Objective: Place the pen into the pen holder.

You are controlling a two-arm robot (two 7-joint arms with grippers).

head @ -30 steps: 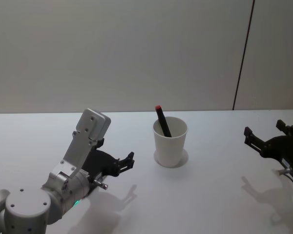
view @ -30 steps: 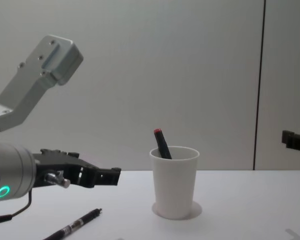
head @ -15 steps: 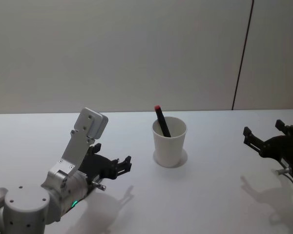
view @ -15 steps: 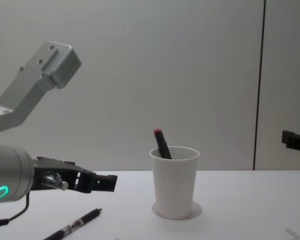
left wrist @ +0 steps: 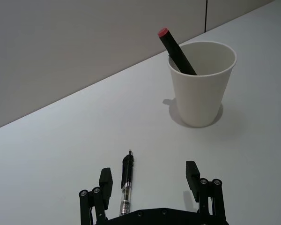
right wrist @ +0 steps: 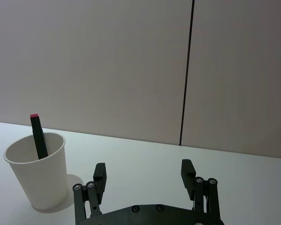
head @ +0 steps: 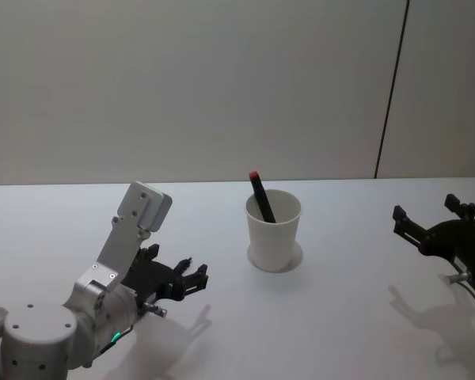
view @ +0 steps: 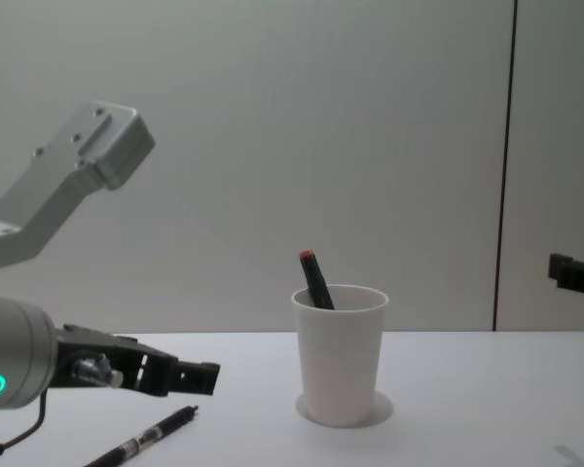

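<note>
My left end effector (head: 186, 279) hangs low over the desk (head: 340, 317), to the left of the pen holder (head: 273, 237) and nearer to me than it is. Its fingers are spread wide and grip nothing. The pen (left wrist: 126, 187), black with a clear barrel section, lies flat on the desk on that same side of the pen holder, well apart from it. In the left wrist view it lies between my spread fingers, closer to one of them; from the chest view my fingers are above it, not touching.

The pen holder stands upright on the desk. A black marker (head: 261, 196) with a red end stands in it, leaning against the rim with the red end sticking out above.

My right end effector (head: 426, 209) sits well to the right of the pen holder, above the desk, its fingers also apart and empty.
</note>
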